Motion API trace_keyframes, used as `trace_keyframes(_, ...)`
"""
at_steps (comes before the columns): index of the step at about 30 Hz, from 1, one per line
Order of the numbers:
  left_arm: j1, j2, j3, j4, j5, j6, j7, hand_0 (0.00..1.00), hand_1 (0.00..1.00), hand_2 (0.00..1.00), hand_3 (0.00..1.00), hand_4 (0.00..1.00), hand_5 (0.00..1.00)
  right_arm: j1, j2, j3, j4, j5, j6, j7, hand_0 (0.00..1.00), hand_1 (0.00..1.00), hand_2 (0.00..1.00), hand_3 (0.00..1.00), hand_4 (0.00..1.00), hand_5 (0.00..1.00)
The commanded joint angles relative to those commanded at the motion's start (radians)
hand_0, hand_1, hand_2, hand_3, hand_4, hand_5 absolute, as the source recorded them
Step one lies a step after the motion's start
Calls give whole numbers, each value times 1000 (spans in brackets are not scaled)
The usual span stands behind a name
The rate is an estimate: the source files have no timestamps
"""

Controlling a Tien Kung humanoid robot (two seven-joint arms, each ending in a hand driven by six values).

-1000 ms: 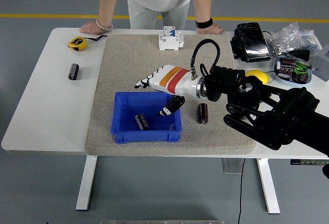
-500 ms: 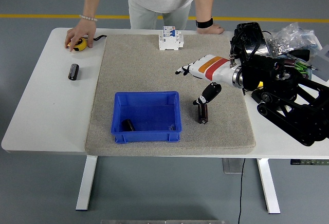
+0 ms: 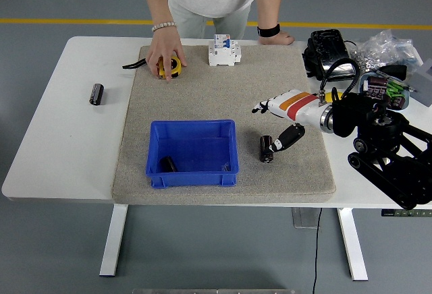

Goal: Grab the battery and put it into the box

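Note:
A blue box point(image 3: 192, 152) sits on the grey mat near the table's front, with one dark battery point(image 3: 168, 164) lying inside at its left. A second battery point(image 3: 266, 148) lies on the mat just right of the box. A third battery point(image 3: 97, 94) lies on the white table at the left. My right hand point(image 3: 278, 124) is open and empty, fingers spread, hovering right of the box, its thumb just above the second battery. My left arm is out of view.
A person stands at the far side; one hand point(image 3: 165, 52) holds a yellow tape measure point(image 3: 169, 67) on the mat, the other point(image 3: 277, 36) rests on the table edge. A white circuit breaker point(image 3: 225, 51) stands at the back. Black items and bags point(image 3: 329, 54) crowd the right.
My right hand pulled back to the right, away from the box, after a battery dropped into it. The person picked up the tape measure and moved it from the left table onto the mat.

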Motion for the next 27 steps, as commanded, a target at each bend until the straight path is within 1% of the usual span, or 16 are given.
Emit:
trace_keyframes(2,0,0,-1,0,2,-1,1,687,654,735,665,681,508,-11,11,4,-15,-5,-1,0,746,734,789,857,998,448)
trace_keyframes(11,1,0,-1,-1,3,-2,2,687,653,735,664,680,509,-32,38,3,-30,-1,-2,4,752,737,796,857,998,445)
trace_keyframes(19,4,-1,-1,-4,8,-4,7,687,654,736,664,680,511,-34,67,-7,-91,13,-15,2,766,749,807,861,998,448)
trace_keyframes(20,3,-1,-1,-4,9,-5,8,686,654,736,665,680,511,-33,72,-8,-100,15,-17,2,774,758,822,862,998,452)
trace_keyframes(27,2,-2,-1,-5,11,-5,10,687,655,736,665,680,512,-31,93,-12,-149,22,-32,1,776,764,818,863,998,454)
